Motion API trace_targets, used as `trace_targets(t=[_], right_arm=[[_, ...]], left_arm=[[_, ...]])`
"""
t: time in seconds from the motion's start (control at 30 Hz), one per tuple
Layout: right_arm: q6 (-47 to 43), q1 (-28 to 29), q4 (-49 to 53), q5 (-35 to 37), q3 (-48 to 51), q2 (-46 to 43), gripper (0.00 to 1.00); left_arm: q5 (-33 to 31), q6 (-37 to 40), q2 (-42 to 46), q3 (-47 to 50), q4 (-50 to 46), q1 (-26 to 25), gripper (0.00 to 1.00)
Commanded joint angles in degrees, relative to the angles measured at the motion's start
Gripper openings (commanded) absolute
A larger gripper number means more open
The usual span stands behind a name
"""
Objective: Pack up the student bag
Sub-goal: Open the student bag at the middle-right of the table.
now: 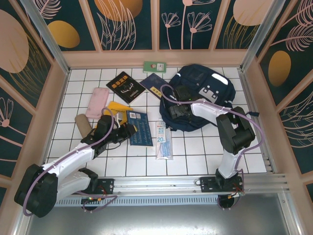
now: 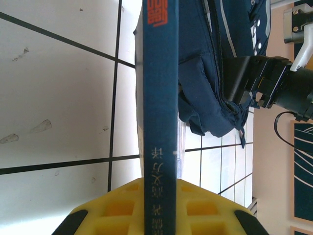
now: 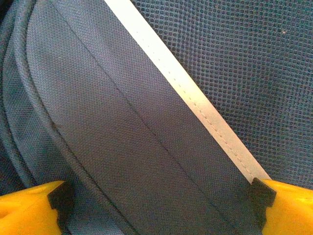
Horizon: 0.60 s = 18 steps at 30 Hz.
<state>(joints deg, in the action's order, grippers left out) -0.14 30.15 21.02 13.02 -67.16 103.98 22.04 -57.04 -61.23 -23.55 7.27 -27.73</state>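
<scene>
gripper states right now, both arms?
left gripper: shut on the blue book, held edge-on.
right gripper: open, jaws spread wide against the student bag.

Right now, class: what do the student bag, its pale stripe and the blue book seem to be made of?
The student bag: woven synthetic fabric, matte navy, visible weave and mesh panel. Its stripe: probably reflective tape, smooth grey-white, stitched on. The blue book: likely paper with a card cover, going by its printed spine.

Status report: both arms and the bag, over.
Left gripper jaws shut on book. Right gripper jaws open, against bag. White packet lies near bag.
</scene>
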Motion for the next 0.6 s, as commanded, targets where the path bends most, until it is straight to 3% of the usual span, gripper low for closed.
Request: trace_targets(t=[0.0, 0.13, 0.23, 0.33, 0.4, 0.47, 0.57], right_arm=[[-1.3, 0.8, 5.4, 6.0, -0.4, 3.5, 0.91], [-1.5, 0.5, 2.2, 8.5, 0.5, 5.2, 0.81], [-2.0, 0.6, 0.2, 10.1, 1.3, 5.9, 0.67], [-1.4, 0.6, -2.0, 11.2, 2.6, 6.0, 0.44], [-0.6, 0.6, -2.9, 11.3, 3.4, 5.3, 0.2], [0.5, 0.8, -2.9, 11.3, 3.6, 3.9, 0.03], [1.7, 0.9, -1.2, 10.0, 2.6, 0.6, 0.0]], left_arm=[[0.8, 0.7, 0.6, 0.9, 3.1, -0.1, 0.08], [0.8, 0.7, 0.8, 1.0, 3.0, -0.1, 0.09], [0.7, 0.7, 1.4, 0.9, 2.8, -0.1, 0.09], [0.6, 0.8, 2.0, 0.6, 2.8, -0.1, 0.09], [0.4, 1.3, 2.1, 0.2, 2.5, -0.1, 0.09], [0.0, 2.2, 1.8, -0.6, 1.7, -0.1, 0.09], [-0.2, 3.4, 0.8, -2.6, 1.2, -0.1, 0.09]])
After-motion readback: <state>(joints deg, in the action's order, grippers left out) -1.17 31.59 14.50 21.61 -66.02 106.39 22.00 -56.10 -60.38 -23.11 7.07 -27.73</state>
